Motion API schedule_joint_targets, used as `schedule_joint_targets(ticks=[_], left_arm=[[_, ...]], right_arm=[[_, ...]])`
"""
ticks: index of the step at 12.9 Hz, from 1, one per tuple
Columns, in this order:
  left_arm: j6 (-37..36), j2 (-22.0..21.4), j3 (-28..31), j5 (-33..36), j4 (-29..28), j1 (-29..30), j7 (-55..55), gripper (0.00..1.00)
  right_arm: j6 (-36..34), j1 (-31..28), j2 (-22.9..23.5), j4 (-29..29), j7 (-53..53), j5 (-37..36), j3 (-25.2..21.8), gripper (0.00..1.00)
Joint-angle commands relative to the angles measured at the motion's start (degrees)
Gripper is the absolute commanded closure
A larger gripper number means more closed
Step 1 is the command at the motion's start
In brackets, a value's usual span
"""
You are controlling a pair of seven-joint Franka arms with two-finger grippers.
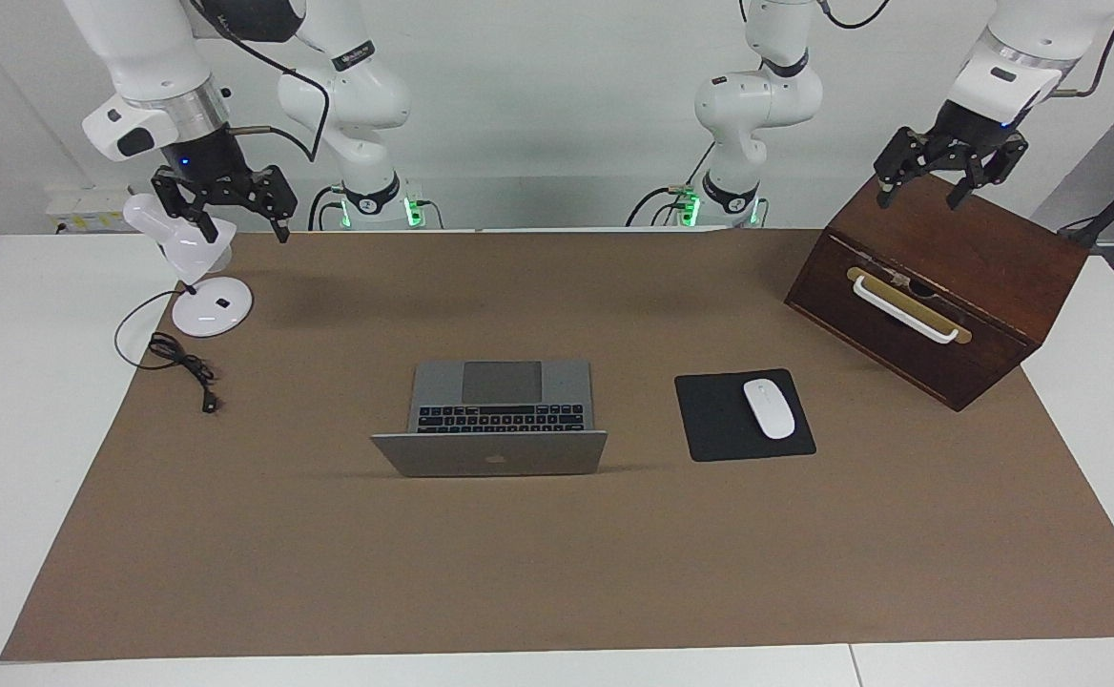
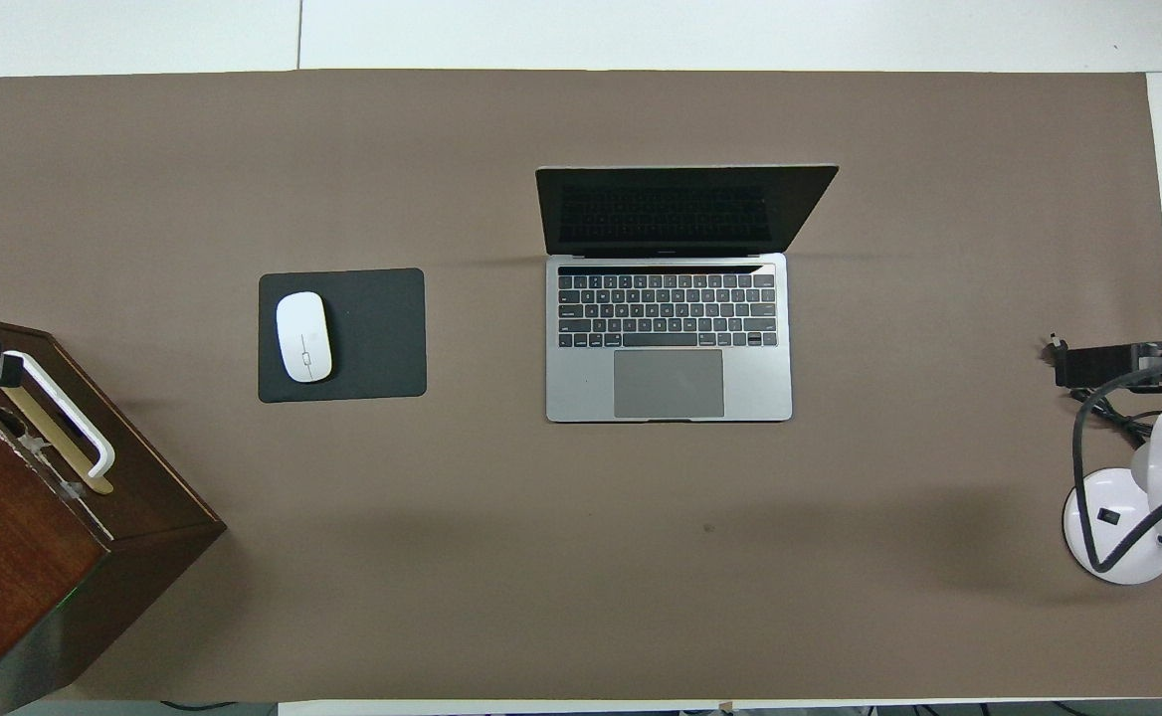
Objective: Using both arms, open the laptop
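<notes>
Laptop open at mid-table, both arms raised clear

The laptop [image 1: 490,417] stood open, so the right gripper [image 1: 223,205] over the lamp [image 1: 196,267] and the left gripper [image 1: 948,172] over the wooden box [image 1: 938,286] hung spread and empty, apparently parked. Only the overhead view showed the dark screen [image 2: 685,211]; the facing view showed the lid's logo.

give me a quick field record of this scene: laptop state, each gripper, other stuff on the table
laptop: open, lid up, screen dark, mid-table
left gripper: open, over the wooden box, holding nothing
right gripper: open, over the white desk lamp, holding nothing
mouse: white, on the black mouse pad, beside the laptop toward the left arm's end
task status: laptop appears already open
</notes>
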Motion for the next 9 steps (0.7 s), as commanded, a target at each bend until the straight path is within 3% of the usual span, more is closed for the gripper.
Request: schedule_joint_targets(ticks=[1,5,9], left_arm=[[-0.43,-2.71,0.20,1.05,-3.53,-0.43,-0.94,0.00],[-0.60,-2.89,0.20,1.14,-3.62,-0.52,-0.94,0.00],[-0.34,-2.98,0.20,1.14,-3.97,-0.34,-0.76,0.00]], right_arm=[[-1.96,-0.87,-0.96,-1.04,-1.58,-0.33,0.32,0.00],[-7.15,-0.87,-1.40,-1.04,-1.40,-0.33,0.32,0.00],[-7.16,-0.87,-1.49,-1.13,-1.23,-0.25,0.32,0.00]])
